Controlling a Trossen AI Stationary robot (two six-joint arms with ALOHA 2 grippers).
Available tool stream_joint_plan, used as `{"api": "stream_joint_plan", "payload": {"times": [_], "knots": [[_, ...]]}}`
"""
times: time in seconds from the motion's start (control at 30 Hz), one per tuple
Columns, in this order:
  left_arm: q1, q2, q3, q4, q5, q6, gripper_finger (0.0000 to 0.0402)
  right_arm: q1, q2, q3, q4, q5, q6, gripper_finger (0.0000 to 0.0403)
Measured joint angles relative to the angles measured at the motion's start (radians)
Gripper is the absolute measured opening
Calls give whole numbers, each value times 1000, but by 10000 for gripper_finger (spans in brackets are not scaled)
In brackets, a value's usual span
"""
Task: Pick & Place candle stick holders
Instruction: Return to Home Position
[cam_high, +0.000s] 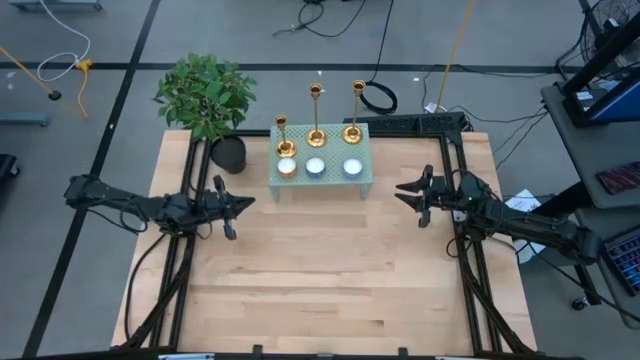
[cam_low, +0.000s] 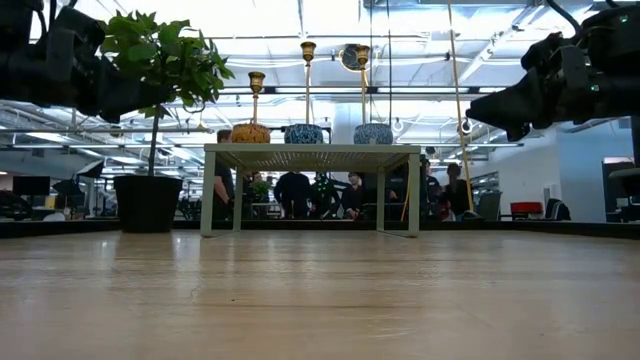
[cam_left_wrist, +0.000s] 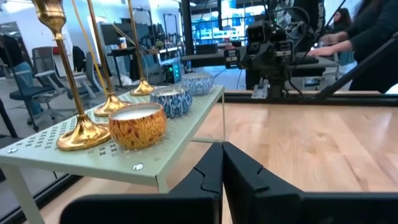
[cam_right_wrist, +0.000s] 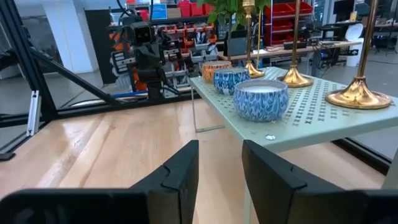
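The candle stick holders (cam_high: 316, 130), three gold ones of differing heights, stand in a row along the far side of the pale green shelf (cam_high: 333, 152), which sits between my two grippers and a little beyond them. My left gripper (cam_high: 243, 203) hovers above the bench (cam_high: 320, 280), fingers pressed together and holding nothing, with the shelf's near corner just ahead of it. My right gripper (cam_high: 403, 192) hovers off the shelf's other end, fingers parted and empty. In front of the holders sit the orange candle (cam_high: 287, 167), nearest my left gripper, the dark blue candle (cam_high: 315, 166) in the middle, and the lighter blue candle (cam_high: 352, 167), nearest my right gripper. Beyond my left gripper stands a potted plant (cam_high: 205, 95).
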Motion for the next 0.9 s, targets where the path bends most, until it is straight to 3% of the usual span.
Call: {"api": "stream_joint_plan", "payload": {"times": [0.27, 0.9], "knots": [[0, 0, 0, -71, 1, -31, 31, 0, 0, -2, 2, -4, -2, 114], [0, 0, 1, -72, 1, -25, 33, 0, 0, -4, 2, -5, -3, 114]]}}
